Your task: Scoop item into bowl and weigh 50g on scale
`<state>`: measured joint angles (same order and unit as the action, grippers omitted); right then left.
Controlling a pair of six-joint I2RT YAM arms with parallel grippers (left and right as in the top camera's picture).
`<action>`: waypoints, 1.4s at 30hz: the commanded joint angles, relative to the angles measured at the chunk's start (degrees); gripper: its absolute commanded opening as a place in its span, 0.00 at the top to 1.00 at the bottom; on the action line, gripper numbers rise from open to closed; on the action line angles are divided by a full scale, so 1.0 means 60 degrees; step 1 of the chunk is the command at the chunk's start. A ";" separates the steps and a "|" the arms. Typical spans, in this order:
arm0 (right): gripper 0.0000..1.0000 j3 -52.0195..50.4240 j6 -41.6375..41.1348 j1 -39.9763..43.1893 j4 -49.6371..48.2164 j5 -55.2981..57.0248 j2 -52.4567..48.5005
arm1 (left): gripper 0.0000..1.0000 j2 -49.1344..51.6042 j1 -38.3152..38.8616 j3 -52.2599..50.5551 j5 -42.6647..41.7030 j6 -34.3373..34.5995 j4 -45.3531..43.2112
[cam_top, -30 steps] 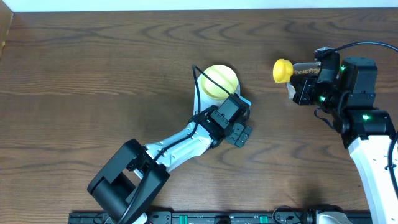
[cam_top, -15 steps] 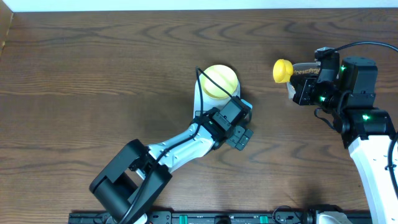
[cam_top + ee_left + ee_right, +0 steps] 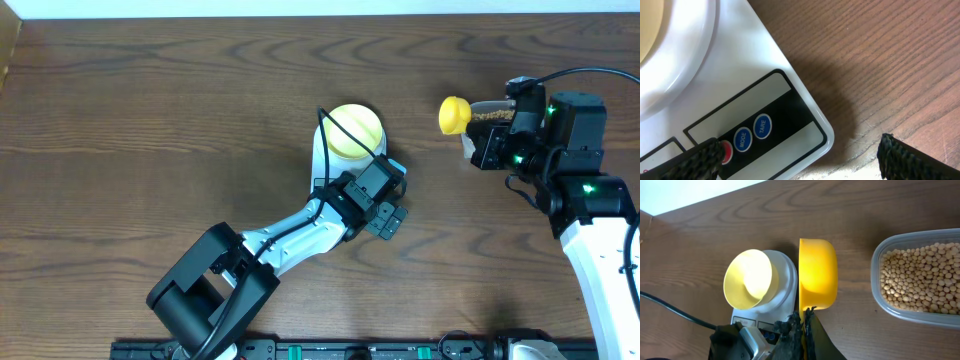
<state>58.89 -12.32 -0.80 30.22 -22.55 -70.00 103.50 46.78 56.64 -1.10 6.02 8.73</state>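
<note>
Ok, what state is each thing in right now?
bowl, empty, sitting on the scale.
scale, carrying the bowl; reading not visible.
measuring spoon, gripped by its handle, no beans visible in it.
tub, open, holding beans.
left gripper, open, over the scale's buttons.
right gripper, shut on the measuring spoon's handle.

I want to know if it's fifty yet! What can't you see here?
- Number on the flat white kitchen scale: overhead, the left hand covers it; left wrist view's edge cuts it off.
- Inside the bright yellow plastic measuring spoon: right wrist view shows only its back.
- Clear plastic tub of tan beans: cut by the right wrist view's edge; overhead, the right arm covers most.
</note>
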 commanded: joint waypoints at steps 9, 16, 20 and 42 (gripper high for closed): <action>0.99 0.0062 0.0215 0.0058 0.0058 -0.0080 0.0149 | 0.00 0.0521 0.0095 -0.0029 -0.0237 0.0000 0.0208; 0.99 0.0062 0.0219 0.0062 0.0084 -0.0080 0.0149 | 0.00 0.0703 0.0091 -0.0029 -0.0240 0.0004 0.0280; 0.99 0.0062 0.0291 0.0066 0.0142 -0.0080 0.0149 | 0.00 0.0736 0.0095 -0.0029 -0.0244 0.0007 0.0459; 0.99 0.0062 0.0459 0.0066 0.0069 -0.0084 0.0149 | 0.00 0.0685 0.0215 -0.0018 -0.0313 -0.0015 0.0525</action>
<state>58.89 -10.57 -0.80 30.89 -22.55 -70.00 104.49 47.68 57.80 0.40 5.26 10.28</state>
